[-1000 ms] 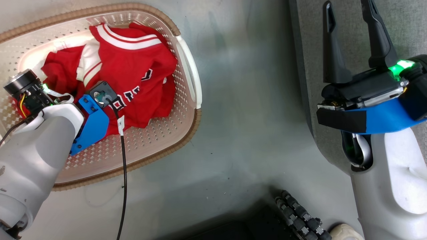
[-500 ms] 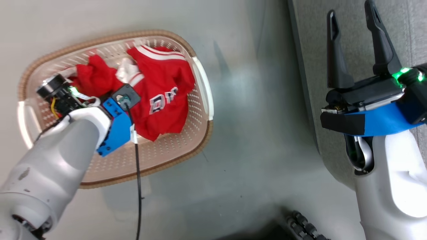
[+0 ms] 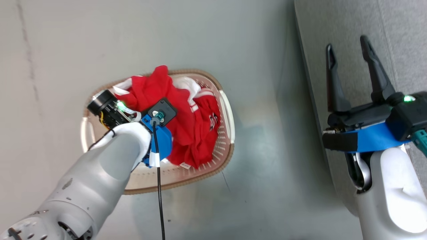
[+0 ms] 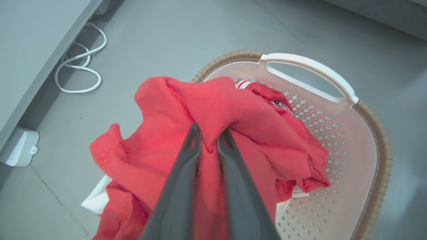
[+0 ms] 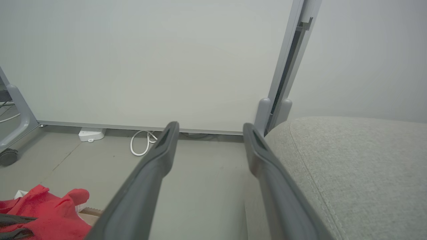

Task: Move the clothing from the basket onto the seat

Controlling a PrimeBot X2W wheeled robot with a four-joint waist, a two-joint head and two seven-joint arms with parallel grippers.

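Note:
The red clothing with white trim is bunched up and partly lifted above the cream basket on the floor. In the left wrist view my left gripper is shut on a fold of the clothing, which drapes down over the basket. The head view shows my left wrist over the basket, its fingers hidden beneath it. My right gripper stands open and holds nothing, above the left edge of the light grey seat. The right wrist view has that gripper beside the seat.
Pale partition panels stand behind the basket and the seat. A looped white cable and a white box lie on the floor at the panel's foot. A caster wheel is at the far left. Bare grey floor separates basket and seat.
The head camera has risen, so the basket looks smaller and nearer the middle. My left gripper has pulled the red fabric upward, bunching the heap. The right gripper stays open.

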